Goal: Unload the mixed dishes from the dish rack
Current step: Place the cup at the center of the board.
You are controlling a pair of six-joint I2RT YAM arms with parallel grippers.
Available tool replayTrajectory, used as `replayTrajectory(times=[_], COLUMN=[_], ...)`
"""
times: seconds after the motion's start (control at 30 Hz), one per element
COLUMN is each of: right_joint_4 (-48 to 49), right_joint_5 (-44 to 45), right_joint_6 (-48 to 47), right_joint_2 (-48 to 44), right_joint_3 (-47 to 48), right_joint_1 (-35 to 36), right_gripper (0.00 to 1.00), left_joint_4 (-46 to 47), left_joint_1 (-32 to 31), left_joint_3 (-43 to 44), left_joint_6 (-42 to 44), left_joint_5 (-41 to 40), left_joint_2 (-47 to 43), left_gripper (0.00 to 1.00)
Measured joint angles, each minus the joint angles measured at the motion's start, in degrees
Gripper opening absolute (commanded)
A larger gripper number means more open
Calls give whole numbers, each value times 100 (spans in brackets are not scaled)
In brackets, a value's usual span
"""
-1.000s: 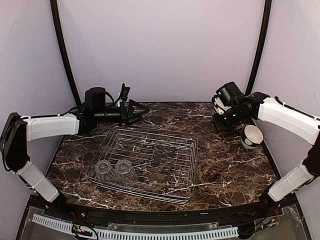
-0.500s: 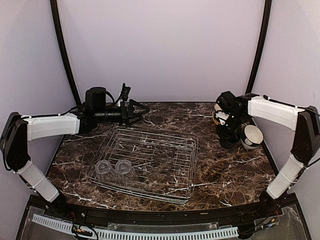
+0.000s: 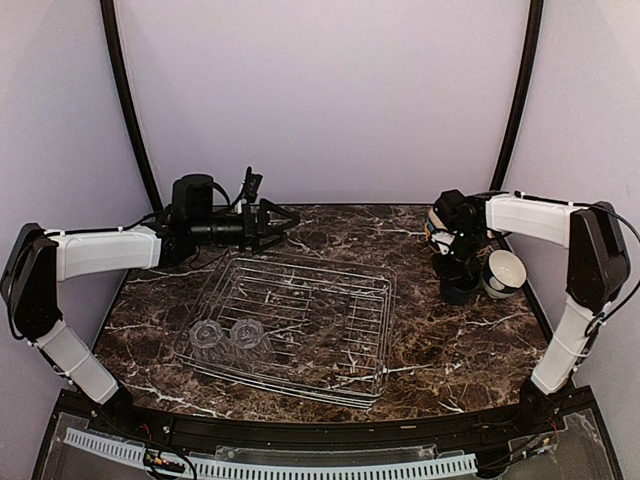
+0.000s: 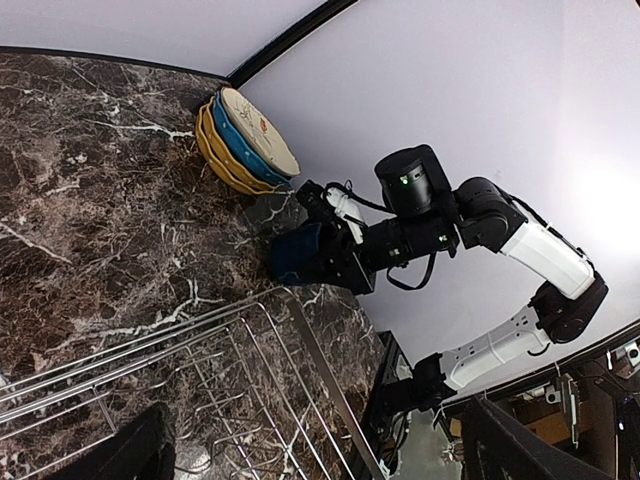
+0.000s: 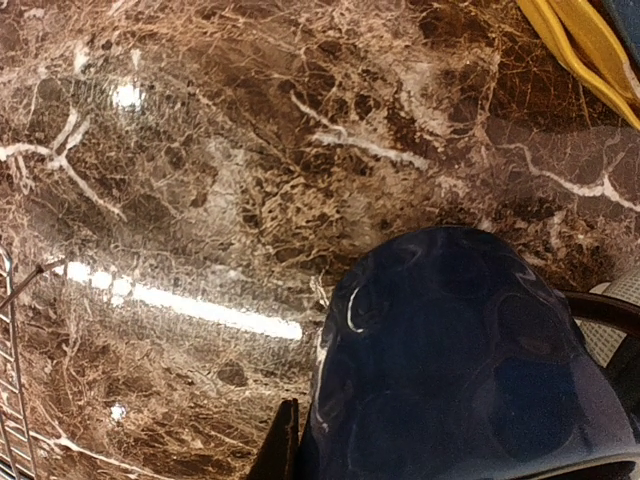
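The dark blue mug [image 5: 450,350] is gripped by the right pincer [image 3: 457,272], closed on its thin wall, low over the desk [image 3: 440,340] between the dish rack [image 3: 300,310] and a pale bowl [image 3: 503,272], near stacked plates [image 4: 245,135]. Contact with the desk cannot be told. The left pincer [image 3: 280,220] is held wide open and empty over the rack's far edge; two clear glasses [image 3: 207,333] are seen in its near left corner.

Dish rack [image 3: 300,315] mid-table; two clear glasses [image 3: 206,334] in its near-left corner (side by side). Right gripper [image 3: 458,278] clamps dark mug [image 3: 461,292] beside pale bowl [image 3: 503,272]. Left gripper [image 3: 284,219] spread above rack's far edge.
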Motion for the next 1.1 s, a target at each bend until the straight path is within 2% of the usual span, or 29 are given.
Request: replayTrajectory(times=[0.27, 0.77, 0.93, 1.1], right_joint_4=[120, 79, -11, 170], right_joint_5=[-101, -168, -186, -343], right_joint_6=[-131, -225, -173, -74], right_joint_2=[170, 254, -59, -776], right_joint_3=[122, 492, 492, 328], right_joint_1=[-330, -452, -452, -452], right_gripper=[0, 46, 54, 57], left_joint_4=[-13, -83, -116, -321], left_joint_1=[2, 0, 0, 2], left_joint_3=[2, 11, 44, 203], left_joint_6=[-4, -11, -17, 33], left_joint_5=[-2, 13, 28, 92], left_joint_2=[2, 55, 81, 177], left_gripper=[99, 99, 99, 99])
